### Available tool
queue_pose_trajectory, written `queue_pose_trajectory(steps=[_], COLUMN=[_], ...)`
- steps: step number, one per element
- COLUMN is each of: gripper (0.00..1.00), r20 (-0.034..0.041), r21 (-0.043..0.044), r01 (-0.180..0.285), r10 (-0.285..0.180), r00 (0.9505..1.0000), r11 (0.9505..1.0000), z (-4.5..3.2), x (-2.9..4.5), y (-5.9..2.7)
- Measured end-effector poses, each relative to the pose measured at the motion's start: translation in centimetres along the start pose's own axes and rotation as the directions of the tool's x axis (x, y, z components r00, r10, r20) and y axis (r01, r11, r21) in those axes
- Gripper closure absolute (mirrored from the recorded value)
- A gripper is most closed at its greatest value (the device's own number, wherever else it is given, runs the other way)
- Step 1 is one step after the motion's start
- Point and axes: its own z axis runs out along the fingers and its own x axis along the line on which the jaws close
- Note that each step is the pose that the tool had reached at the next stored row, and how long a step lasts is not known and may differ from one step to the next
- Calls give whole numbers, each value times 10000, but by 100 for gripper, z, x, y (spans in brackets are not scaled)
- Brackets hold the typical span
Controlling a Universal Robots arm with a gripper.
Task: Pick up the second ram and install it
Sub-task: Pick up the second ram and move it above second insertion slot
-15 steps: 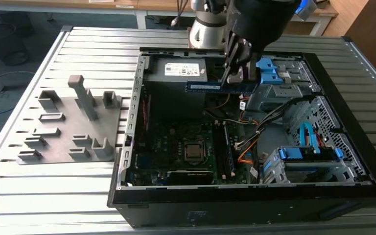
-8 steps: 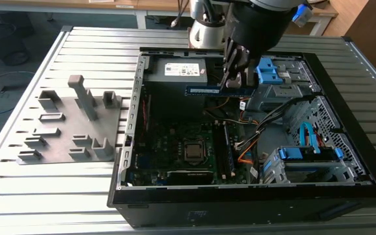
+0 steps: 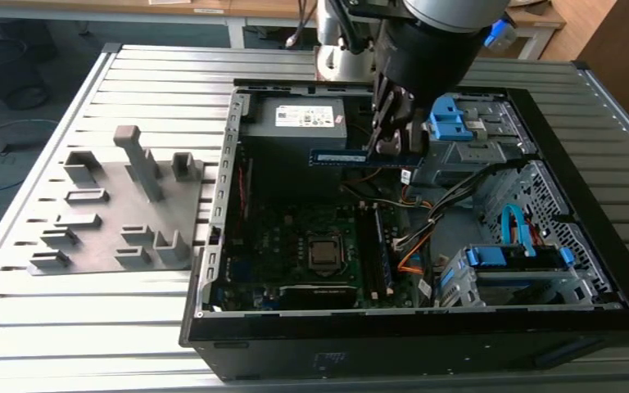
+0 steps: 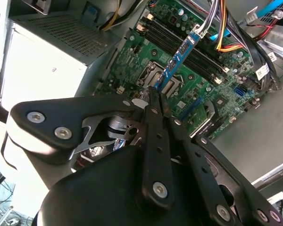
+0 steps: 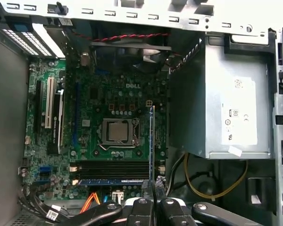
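My gripper (image 3: pixel 388 152) clenched on the ram (image 3: pixel 342 157), thin flat blue board, black chips, over the green motherboard (image 3: pixel 282 237), black metal case (image 3: pixel 402 323).

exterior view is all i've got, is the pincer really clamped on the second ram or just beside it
observer: clamped. in the second wrist view the pincer pinches the second ram near its middle, and one end juts out over the motherboard.
operator: lined up with a slot
observer: no. in the first wrist view the second ram shows edge-on, lying across the memory slots, not along them.
operator: any slot taken
observer: one looks taken, a blue stick sits in it.
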Motion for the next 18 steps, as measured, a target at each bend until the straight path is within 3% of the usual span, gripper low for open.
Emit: queue_pose_trajectory(steps=[18], gripper=[87], r20=[0], r21=[0], r01=[0], r10=[0], r00=[10000], r11=[10000], z=[194], x=[24], y=[-16])
